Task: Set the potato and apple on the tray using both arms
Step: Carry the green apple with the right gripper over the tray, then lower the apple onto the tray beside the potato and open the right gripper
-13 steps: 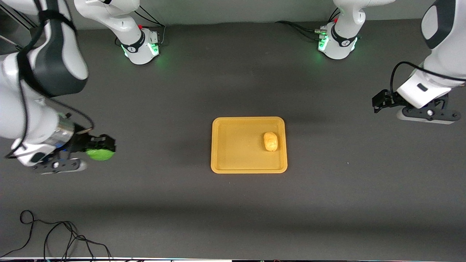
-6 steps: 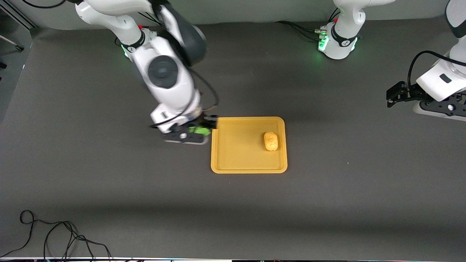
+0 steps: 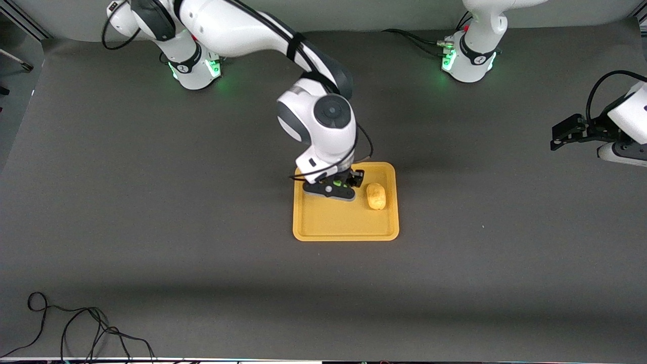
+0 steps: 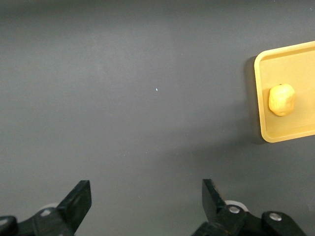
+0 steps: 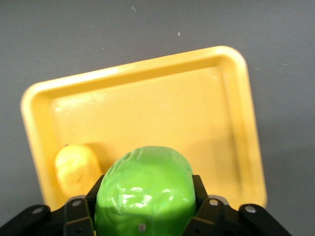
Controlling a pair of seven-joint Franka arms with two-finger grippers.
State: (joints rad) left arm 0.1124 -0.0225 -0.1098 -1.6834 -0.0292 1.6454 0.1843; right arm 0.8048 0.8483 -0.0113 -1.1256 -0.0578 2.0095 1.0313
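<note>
The yellow-orange tray (image 3: 323, 222) lies mid-table. The yellow-tan potato (image 3: 376, 196) rests in it, toward the left arm's end. My right gripper (image 3: 349, 181) is over the tray beside the potato, shut on the green apple (image 3: 337, 181), which is mostly hidden under the hand in the front view. In the right wrist view the apple (image 5: 145, 189) fills the jaws above the tray (image 5: 162, 113), with the potato (image 5: 76, 167) beside it. My left gripper (image 3: 561, 136) is open and empty, up over bare table at the left arm's end; its wrist view shows the tray (image 4: 261, 98) and the potato (image 4: 281, 100).
A black cable (image 3: 76, 328) lies coiled at the table's near corner toward the right arm's end. The two arm bases (image 3: 194, 65) (image 3: 467, 58) stand along the table's back edge.
My right gripper has carried the apple from the right arm's end of the table to over the tray. My left gripper has drawn a little farther from the tray.
</note>
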